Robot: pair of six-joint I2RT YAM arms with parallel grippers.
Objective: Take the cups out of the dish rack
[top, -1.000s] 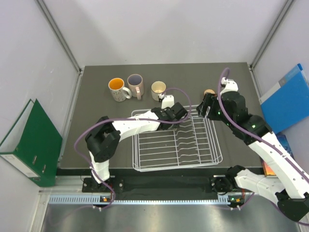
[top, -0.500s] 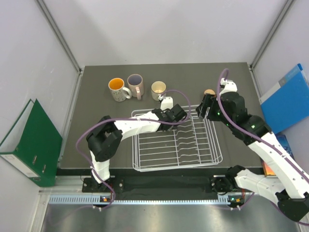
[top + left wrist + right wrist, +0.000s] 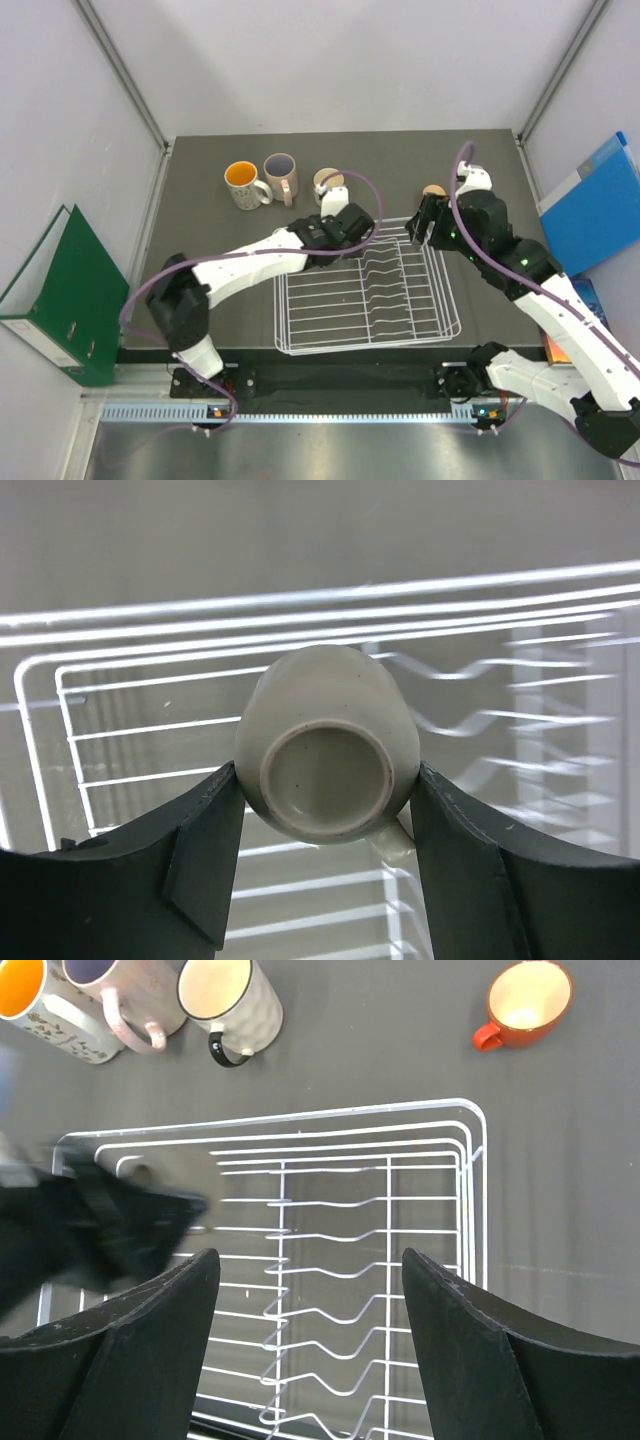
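Ceramic cups, four of them, stand upright on the dark tabletop (image 3: 400, 160) beyond the far edge of the dish rack (image 3: 340, 310). The speckled mug with orange inside (image 3: 241, 185) and the pinkish-beige mug with purple inside (image 3: 281, 176) stand just beside each other. The cream mug (image 3: 230, 1000) is next along, and the small red-orange cup (image 3: 528, 995) is well apart to the right. The fifth, the small tan cup (image 3: 325, 745), is in the left gripper (image 3: 325, 780). The dark fingers press on either side of its body, its base is turned toward the wrist camera, and its handle shows low on the right. The rack wires behind it are out of focus, so I judge it lifted clear of them, over the rack's far left corner and near the cream mug. The right gripper (image 3: 310, 1270) hangs above the far right part of the rack with its fingers spread wide and nothing between them. From that wrist the slots show only bare wire, though the blurred left arm hides the rack's left end. By my reading the task is close to done: four cups are unloaded and the last is in hand. What remains is to carry it past the rim, bring it mouth-up if it is to match the others, set it on the tabletop and let go. The open stretch between the cream mug and the red-orange cup looks like the easiest place for it.
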